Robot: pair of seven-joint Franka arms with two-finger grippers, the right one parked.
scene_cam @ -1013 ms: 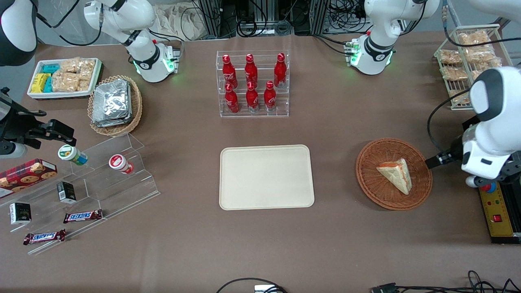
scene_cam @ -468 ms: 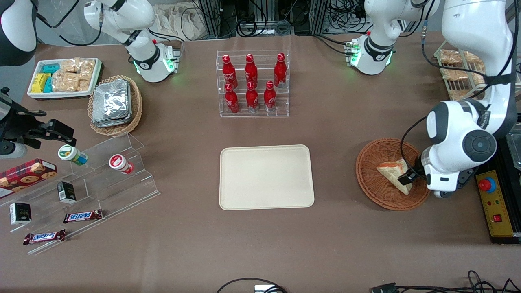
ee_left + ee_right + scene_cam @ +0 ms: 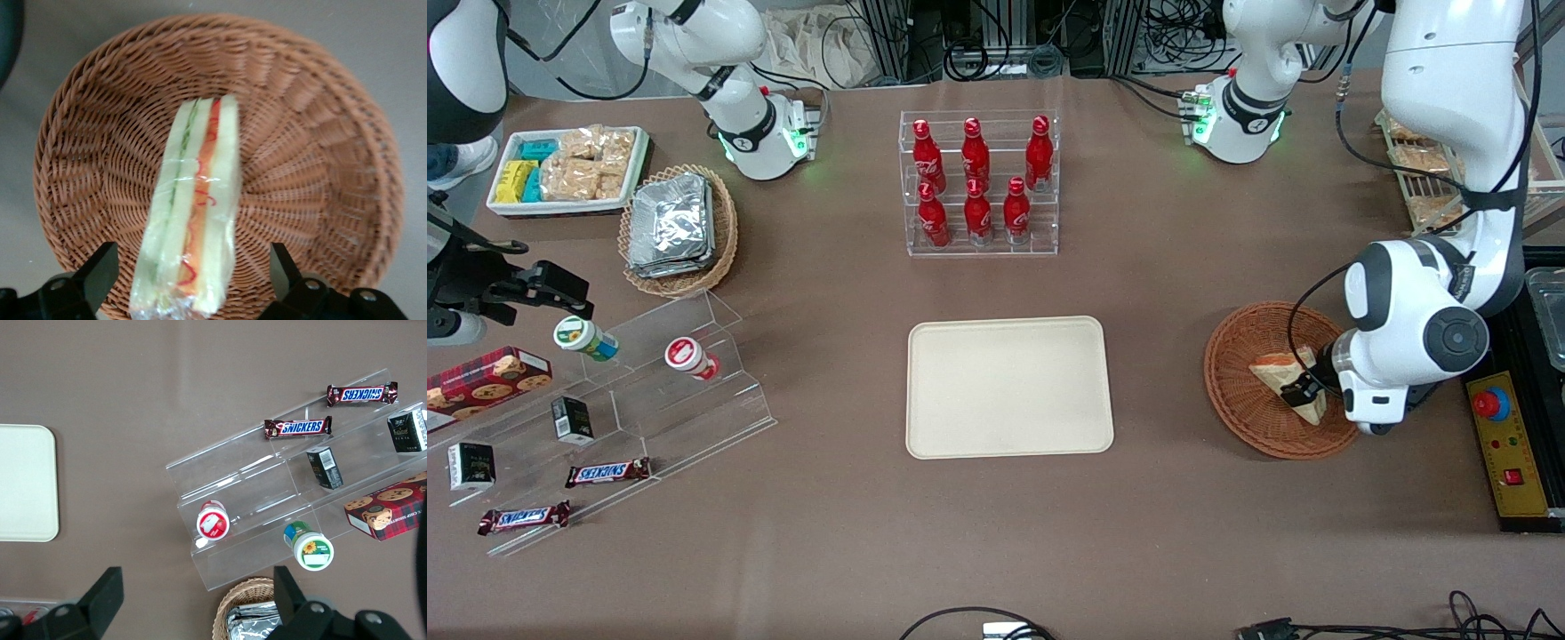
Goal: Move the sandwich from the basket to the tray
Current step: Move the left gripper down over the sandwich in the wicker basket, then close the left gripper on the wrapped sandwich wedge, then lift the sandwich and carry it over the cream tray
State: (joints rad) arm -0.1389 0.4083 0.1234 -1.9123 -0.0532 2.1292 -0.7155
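Note:
The sandwich (image 3: 1278, 368), a wrapped pale wedge with red-orange and green filling, lies in the reddish-brown wicker basket (image 3: 1240, 404) toward the working arm's end of the table. My left gripper (image 3: 1303, 388) is low over the basket at the sandwich's end nearer the front camera. In the left wrist view the gripper (image 3: 191, 283) is open, with its black fingertips (image 3: 100, 267) on either side of the sandwich (image 3: 197, 220) and apart from it, above the basket (image 3: 313, 173). The cream-beige tray (image 3: 1009, 387) lies bare at the table's middle.
A clear rack of red bottles (image 3: 978, 182) stands farther from the front camera than the tray. A yellow control box (image 3: 1507, 444) with a red button sits beside the basket. A clear stepped shelf of snacks (image 3: 605, 409) and a foil-pack basket (image 3: 678, 229) lie toward the parked arm's end.
My left arm has swung in over the basket and come down. The gripper went from beside the basket's rim to above the sandwich. The sandwich has not moved.

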